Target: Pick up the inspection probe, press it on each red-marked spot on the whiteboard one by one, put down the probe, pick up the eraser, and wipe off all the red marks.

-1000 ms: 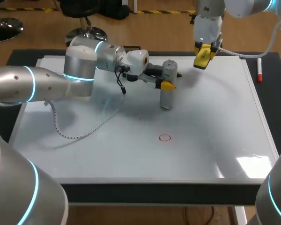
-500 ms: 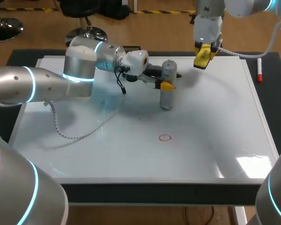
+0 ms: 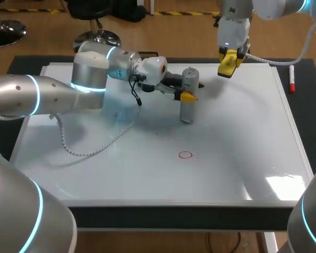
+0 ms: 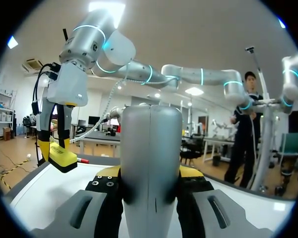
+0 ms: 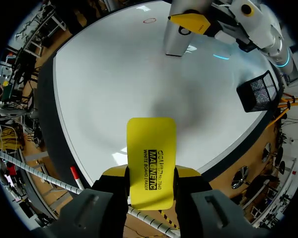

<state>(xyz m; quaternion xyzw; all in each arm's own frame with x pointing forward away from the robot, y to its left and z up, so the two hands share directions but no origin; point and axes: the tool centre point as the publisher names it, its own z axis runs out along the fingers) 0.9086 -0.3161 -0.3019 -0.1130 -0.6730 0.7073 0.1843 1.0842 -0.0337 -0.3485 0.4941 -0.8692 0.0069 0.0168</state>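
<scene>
I am holding the probe (image 3: 187, 109) upright on the whiteboard (image 3: 242, 137) in the left gripper (image 3: 188, 96), with a red mark (image 3: 185, 154) at its 6 o'clock. The right gripper (image 5: 151, 171) is clamping the eraser (image 5: 151, 148) at 1 o'clock.

The yellow eraser (image 5: 151, 161) bears black printed lettering across its flat face

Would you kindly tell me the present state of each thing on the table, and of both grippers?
inspection probe: upright, lower end on the whiteboard, gripped.
left gripper: jaws shut on the inspection probe.
eraser: held in the air, off the whiteboard.
right gripper: jaws shut on the eraser.
red mark: intact, not wiped.
marker pen: lying beside the whiteboard.
</scene>
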